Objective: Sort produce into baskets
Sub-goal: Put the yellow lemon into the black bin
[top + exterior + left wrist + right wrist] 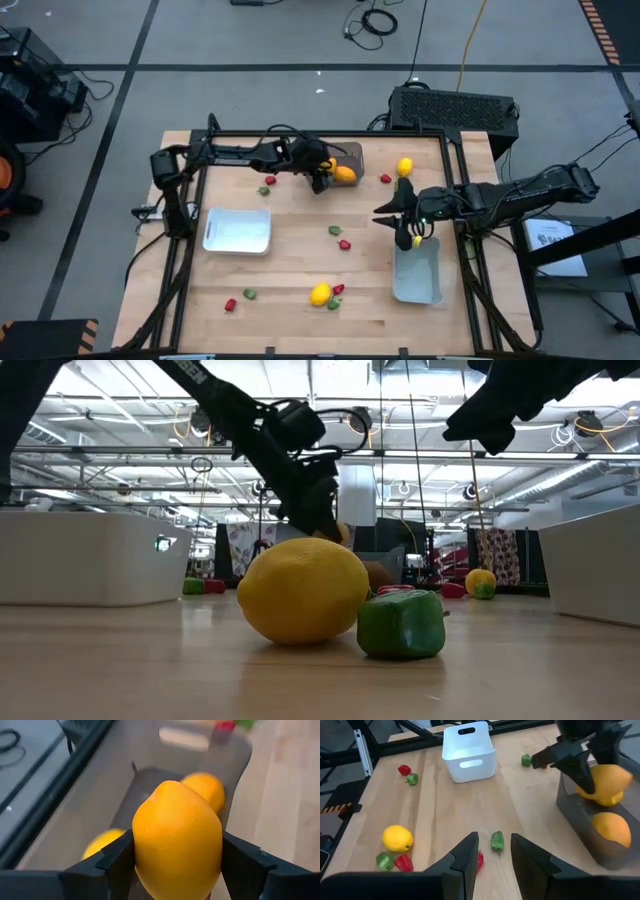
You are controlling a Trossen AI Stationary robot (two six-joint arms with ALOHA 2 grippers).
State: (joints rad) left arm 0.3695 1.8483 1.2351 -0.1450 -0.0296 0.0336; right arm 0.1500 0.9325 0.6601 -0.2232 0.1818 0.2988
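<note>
Left claw [330,178] clamped on orange fruit [177,840] above grey bin [580,817] edge; right claw [492,852] apart.

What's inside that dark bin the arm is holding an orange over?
Two orange fruits lie in the dark bin: one past the held orange, another beside it. The left gripper and its orange hide the bin floor beneath.

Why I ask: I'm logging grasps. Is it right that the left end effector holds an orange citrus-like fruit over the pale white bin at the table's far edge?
Not quite. The left end effector does hold the orange citrus-like fruit, but the bin beneath it is the dark grey translucent bin, not a white one. The left wrist view shows it, with two more citrus fruits inside.
</note>
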